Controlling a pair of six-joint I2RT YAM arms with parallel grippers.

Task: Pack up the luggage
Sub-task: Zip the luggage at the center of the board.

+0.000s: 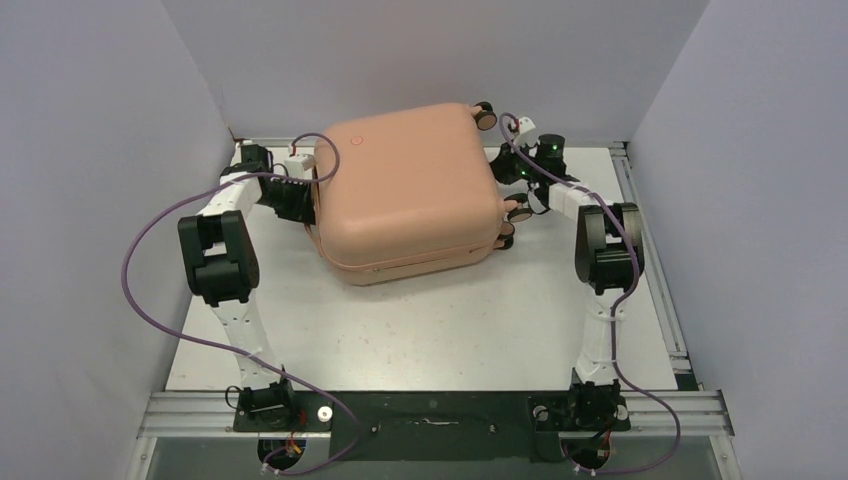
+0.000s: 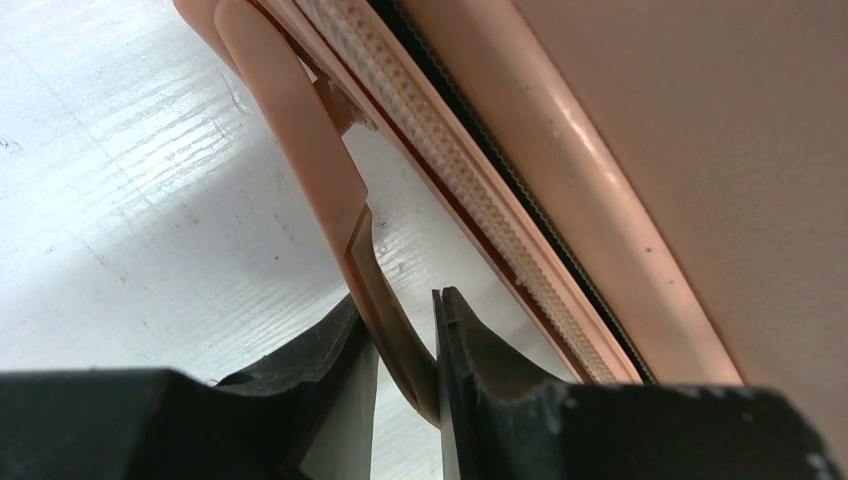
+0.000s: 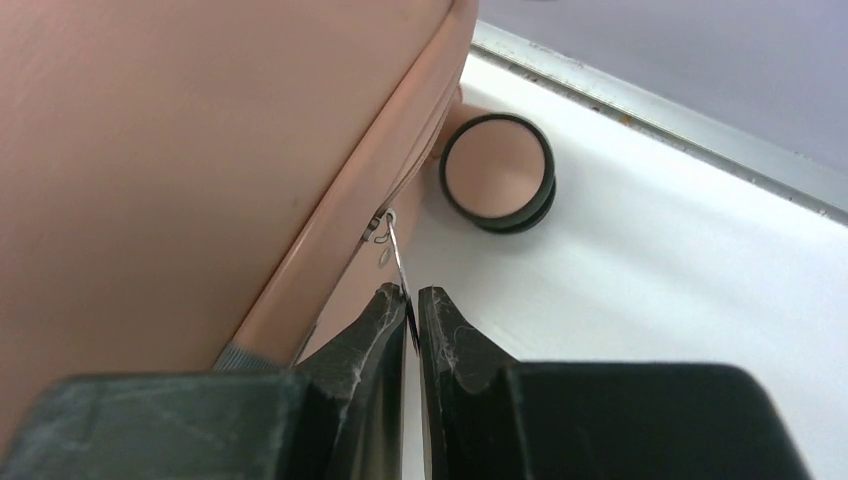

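The white table [image 1: 420, 330] is the biggest thing. The pink luggage [image 1: 410, 190] lies flat on it, up toward 12 o'clock. It is shut, so its inside is hidden. The top shell covers most of the bottom shell. From above, the tips of both grippers are tucked out of sight against its sides. Each wrist view shows only a cut-off slice of pink shell.

The luggage sits between the two grippers. The left gripper [image 2: 405, 350] is at its 9 o'clock side and the right gripper [image 3: 412, 305] at its 3 o'clock side. From above it looks almost square, so its long side is hard to pick. Its handle end points to 9 o'clock. Its wheel end points to 3 o'clock, turned a little toward 2. A small round dot [image 1: 357, 140] sits near the 10 o'clock corner.

The left gripper pinches the pink handle [image 2: 290, 150], which bows away from the zipper [image 2: 450, 180]. One wheel [image 3: 497, 172] shows just beside the shell. The right gripper is pressed nearly together on the thin metal zipper pull [image 3: 398, 255].
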